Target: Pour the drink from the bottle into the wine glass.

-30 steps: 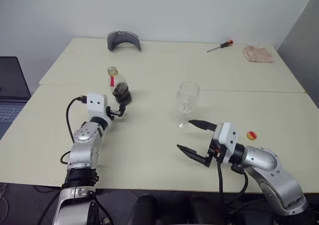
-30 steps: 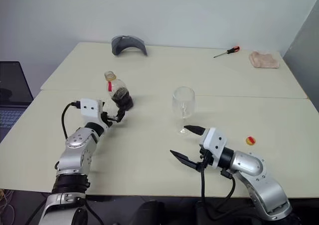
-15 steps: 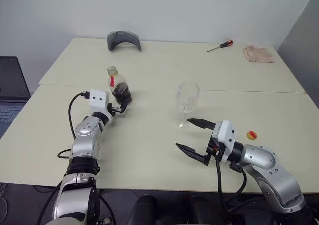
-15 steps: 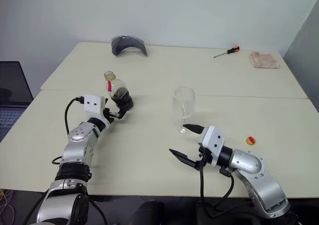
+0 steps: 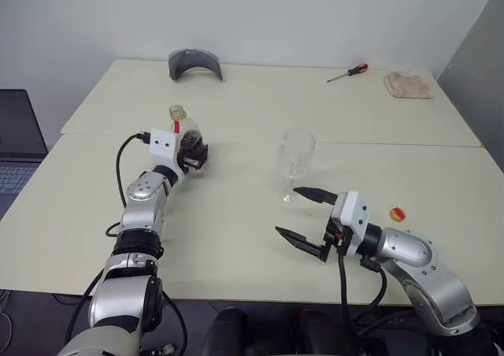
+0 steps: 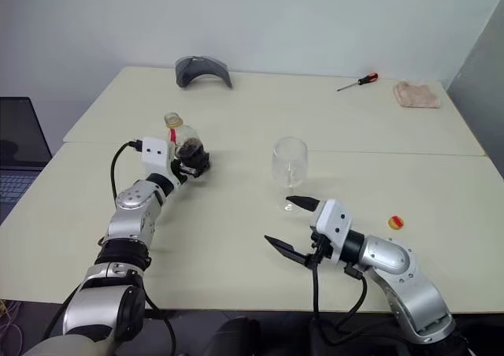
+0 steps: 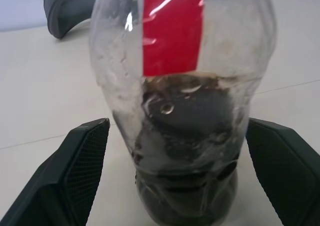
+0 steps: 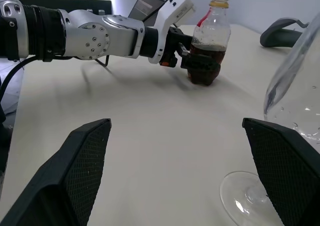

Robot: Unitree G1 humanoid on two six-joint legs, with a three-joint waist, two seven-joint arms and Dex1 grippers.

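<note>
Overhead, from the left eye view, the small clear plastic bottle [image 5: 187, 135] of dark brown drink [image 5: 191, 145] stands uncapped on the pale beige table [image 5: 236, 214], with the left gripper [image 5: 193, 154] spread wide around its lower body, not clamped. Well to the bottle's right, the clear stemmed wine glass [image 5: 297, 161] stands upright and empty. Just before its foot, the right gripper [image 5: 303, 214] hovers with fingers fully apart, holding nothing. A small yellow-and-red cap [image 5: 398, 213] lies beside that arm.

Closer, the left wrist view puts both black fingers [image 7: 75, 173] clear of the bottle's sides.

Lastly, the right wrist view shows the glass's foot [image 8: 245, 203] partly behind its right finger.
</note>
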